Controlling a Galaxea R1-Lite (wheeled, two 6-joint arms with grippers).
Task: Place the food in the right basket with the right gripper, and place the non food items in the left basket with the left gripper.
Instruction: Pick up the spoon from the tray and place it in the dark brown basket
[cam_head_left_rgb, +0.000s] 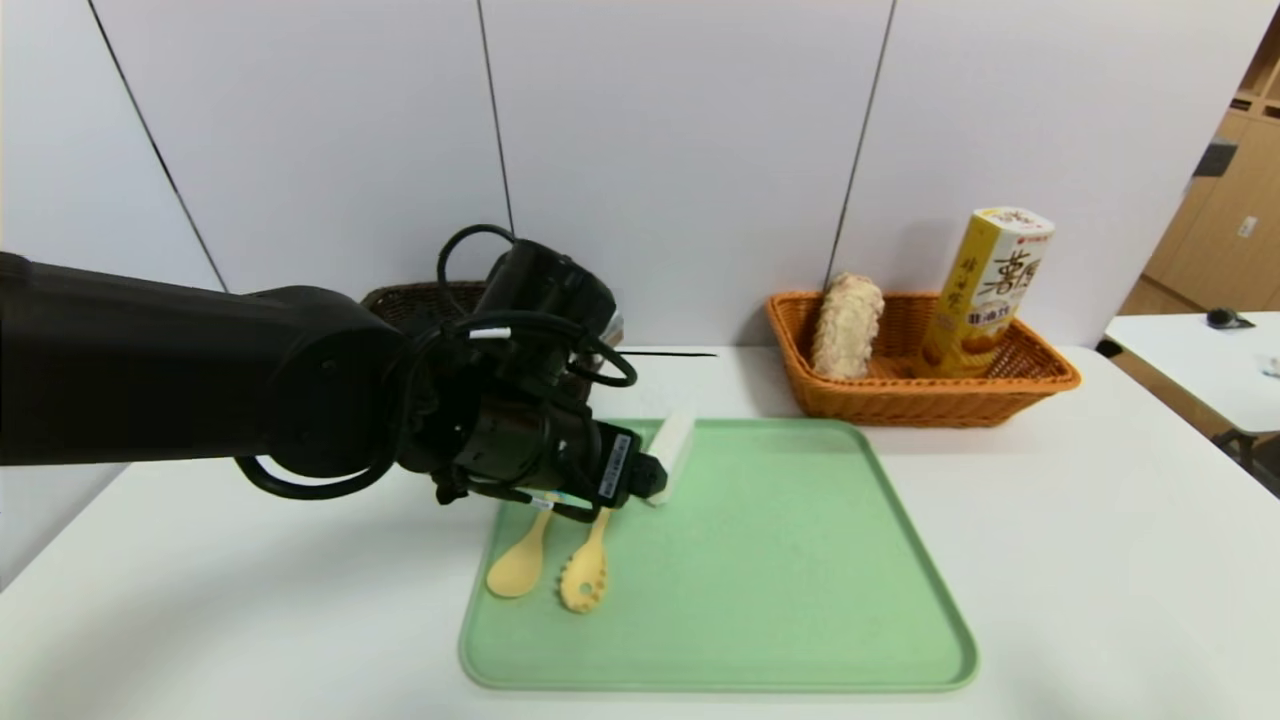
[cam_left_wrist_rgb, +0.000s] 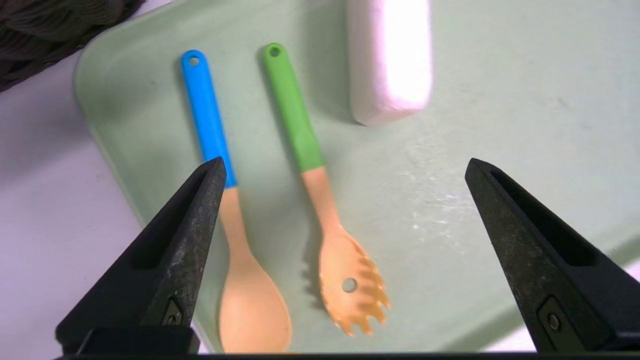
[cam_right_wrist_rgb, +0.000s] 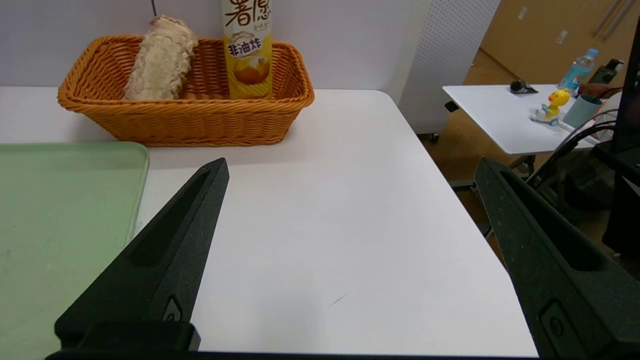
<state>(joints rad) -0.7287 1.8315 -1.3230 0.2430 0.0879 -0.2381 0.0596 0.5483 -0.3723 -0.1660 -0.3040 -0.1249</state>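
Observation:
My left gripper (cam_left_wrist_rgb: 345, 167) is open and empty, hovering over the left end of the green tray (cam_head_left_rgb: 800, 600). Below it lie a blue-handled spoon (cam_left_wrist_rgb: 207, 115), a green-handled spork (cam_left_wrist_rgb: 295, 125) and a white bar (cam_left_wrist_rgb: 390, 60), side by side. In the head view the spoon (cam_head_left_rgb: 518, 570), spork (cam_head_left_rgb: 585, 582) and bar (cam_head_left_rgb: 672, 440) show beside the left gripper (cam_head_left_rgb: 585, 505). The dark left basket (cam_head_left_rgb: 420, 300) is mostly hidden behind my left arm. The orange right basket (cam_head_left_rgb: 1000, 395) holds a bread roll (cam_head_left_rgb: 847, 325) and a yellow snack box (cam_head_left_rgb: 990, 290). My right gripper (cam_right_wrist_rgb: 350, 167) is open and empty over the bare table right of the tray.
The white wall stands close behind both baskets. The table's right edge (cam_right_wrist_rgb: 450, 165) drops to the floor, with another white table (cam_right_wrist_rgb: 505, 115) holding small items beyond it. The tray's edge (cam_right_wrist_rgb: 140, 190) lies to the right gripper's side.

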